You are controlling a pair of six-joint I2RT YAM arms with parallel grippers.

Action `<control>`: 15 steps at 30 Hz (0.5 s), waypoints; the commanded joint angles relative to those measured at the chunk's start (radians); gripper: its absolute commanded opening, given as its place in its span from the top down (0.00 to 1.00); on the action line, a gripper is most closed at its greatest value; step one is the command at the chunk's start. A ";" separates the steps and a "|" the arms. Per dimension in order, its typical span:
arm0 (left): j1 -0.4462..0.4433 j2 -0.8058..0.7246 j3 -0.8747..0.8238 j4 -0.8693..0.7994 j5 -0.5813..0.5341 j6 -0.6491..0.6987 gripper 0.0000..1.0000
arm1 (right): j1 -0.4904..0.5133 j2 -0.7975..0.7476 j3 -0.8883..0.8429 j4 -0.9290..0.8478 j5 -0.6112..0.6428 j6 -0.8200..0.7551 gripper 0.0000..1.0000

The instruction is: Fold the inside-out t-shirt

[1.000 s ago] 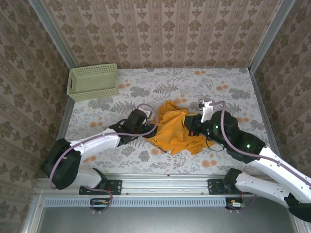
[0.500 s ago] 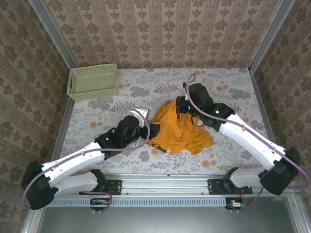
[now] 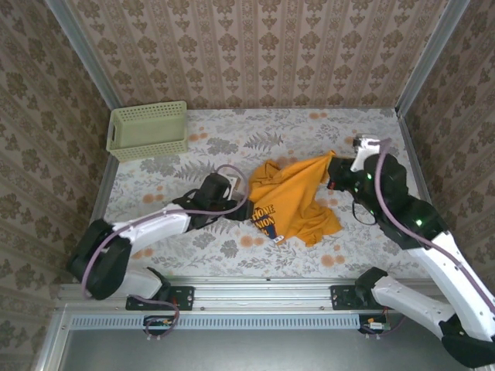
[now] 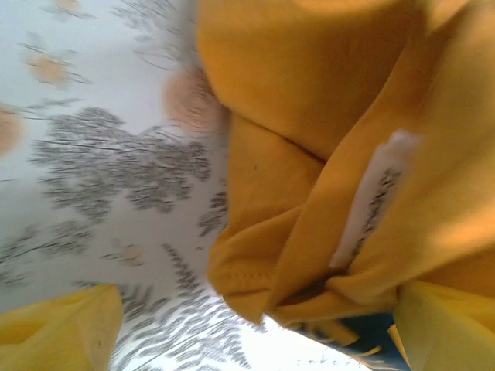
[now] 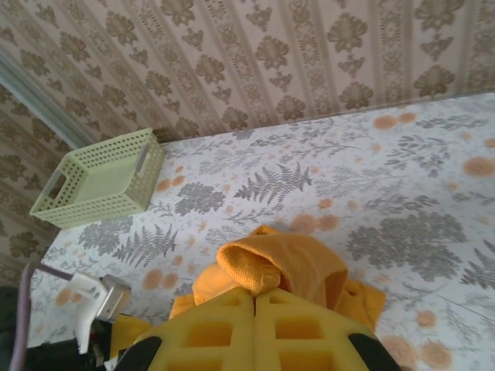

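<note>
Floral tabletop [image 3: 232, 143] walled in by damask wallpaper [image 3: 255, 46], green basket [image 3: 147, 130] at its far-left corner. Orange t-shirt [image 3: 298, 209] lies mid-tabletop; right pincer [image 5: 254, 297] pinches its bunched edge, left pincer [image 3: 241, 202] gapes empty at its hem

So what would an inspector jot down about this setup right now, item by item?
Surface: white floral-patterned tabletop, flat, no spills seen.
Job's things: orange-yellow cotton t-shirt, crumpled mid-table, dark blue lettering showing, one end stretched to the right.
Clutter: pale green plastic lattice basket in the far-left corner, nothing seen inside.
Grippers: left gripper open at the shirt's hem; right gripper shut on a fold of the shirt.
Cables: purple cable looped along the left arm, another along the right arm; no snag seen.
Surroundings: brown patterned walls on three sides, metal rail along the near edge.
</note>
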 commanded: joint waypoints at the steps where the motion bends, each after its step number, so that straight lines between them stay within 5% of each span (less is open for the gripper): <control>1: -0.013 0.085 0.057 0.103 0.147 -0.015 0.12 | -0.004 -0.012 -0.053 -0.082 0.080 0.013 1.00; 4: -0.029 0.164 0.104 0.124 0.170 -0.027 0.27 | -0.007 -0.008 -0.069 -0.095 0.115 0.017 1.00; 11: -0.019 0.168 0.247 -0.008 0.120 0.021 0.98 | -0.043 0.053 0.001 -0.101 0.139 -0.006 1.00; 15: 0.018 0.008 0.441 -0.256 -0.086 0.143 1.00 | -0.053 0.134 0.163 -0.080 0.076 -0.065 1.00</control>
